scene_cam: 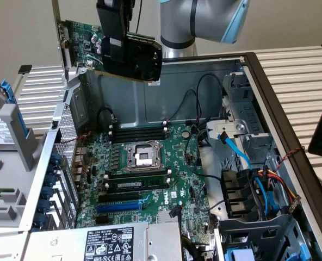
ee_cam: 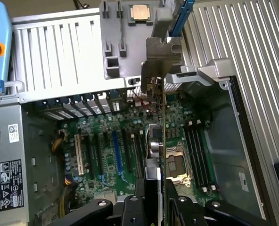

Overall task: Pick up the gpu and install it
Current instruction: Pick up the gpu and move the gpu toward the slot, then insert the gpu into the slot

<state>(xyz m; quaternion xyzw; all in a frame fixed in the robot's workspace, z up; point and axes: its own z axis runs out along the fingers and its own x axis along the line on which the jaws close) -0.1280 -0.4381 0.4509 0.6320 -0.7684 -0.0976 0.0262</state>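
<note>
Over the open computer case (scene_cam: 134, 103) — gripper (scene_cam: 113, 54) partway closed, clamped on the gpu (scene_cam: 143, 57)

Robot arm (scene_cam: 185, 22) built of smooth silver-grey metal tubing, with a rounded joint closed by a pale blue cap (scene_cam: 234, 19). A black, boxy gripper (scene_cam: 115, 54) is mounted on it, with a thin dark cable (scene_cam: 140, 11) running alongside. Seen from the wrist, matte black linkage bars (ee_cam: 85, 210) carry round pivot pins.
</note>
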